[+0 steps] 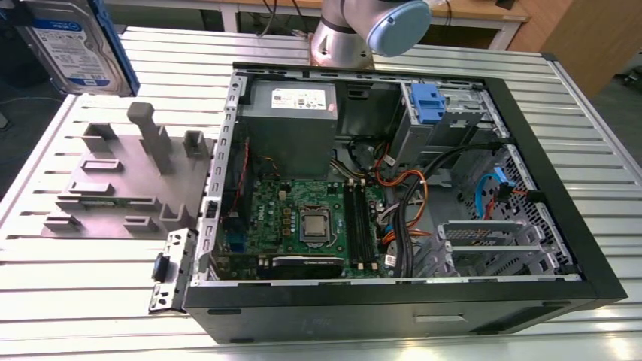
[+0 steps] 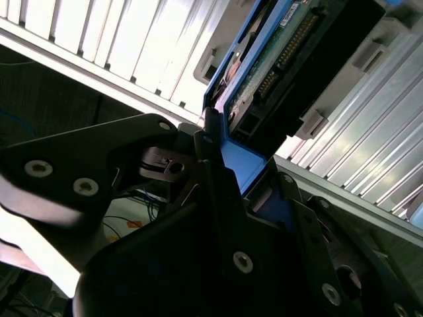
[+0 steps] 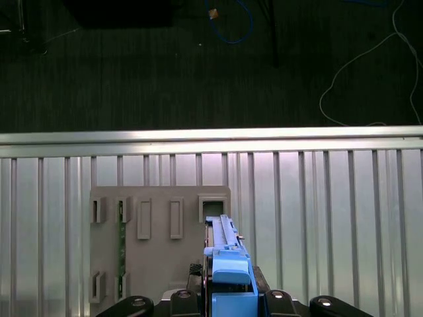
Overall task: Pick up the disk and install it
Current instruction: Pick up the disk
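Black gripper [image 2: 221, 155] clamps the silver, blue-framed hard disk [image 1: 71, 45] above the slatted metal table [image 1: 80, 286], near its edge. Stiff, weighty, probably fragile; hold its frame edges

Smooth blue plastic around the disk [image 3: 231, 281]

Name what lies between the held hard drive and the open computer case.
In the exterior view, a grey slotted fixture plate lies between the blue-framed silver hard drive and the open black computer case.
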Controlling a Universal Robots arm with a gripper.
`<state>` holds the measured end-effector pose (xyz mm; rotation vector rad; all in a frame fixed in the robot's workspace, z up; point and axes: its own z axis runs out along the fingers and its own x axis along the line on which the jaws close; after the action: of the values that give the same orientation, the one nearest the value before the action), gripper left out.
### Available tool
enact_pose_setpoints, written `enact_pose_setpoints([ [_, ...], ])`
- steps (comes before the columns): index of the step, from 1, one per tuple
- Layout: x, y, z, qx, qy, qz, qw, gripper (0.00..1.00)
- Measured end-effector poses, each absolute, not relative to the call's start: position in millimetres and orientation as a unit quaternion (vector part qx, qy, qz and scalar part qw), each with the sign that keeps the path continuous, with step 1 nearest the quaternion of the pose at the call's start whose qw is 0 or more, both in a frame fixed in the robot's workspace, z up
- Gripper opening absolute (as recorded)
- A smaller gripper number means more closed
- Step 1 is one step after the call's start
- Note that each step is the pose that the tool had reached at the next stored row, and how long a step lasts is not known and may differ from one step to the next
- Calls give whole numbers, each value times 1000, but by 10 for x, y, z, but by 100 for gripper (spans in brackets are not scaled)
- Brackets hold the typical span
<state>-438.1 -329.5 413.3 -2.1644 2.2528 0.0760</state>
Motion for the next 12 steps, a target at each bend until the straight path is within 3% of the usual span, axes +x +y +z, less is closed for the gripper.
enact_pose_setpoints([
  [12,-4381,-3295,4178,-693,721,24,8,37],
])
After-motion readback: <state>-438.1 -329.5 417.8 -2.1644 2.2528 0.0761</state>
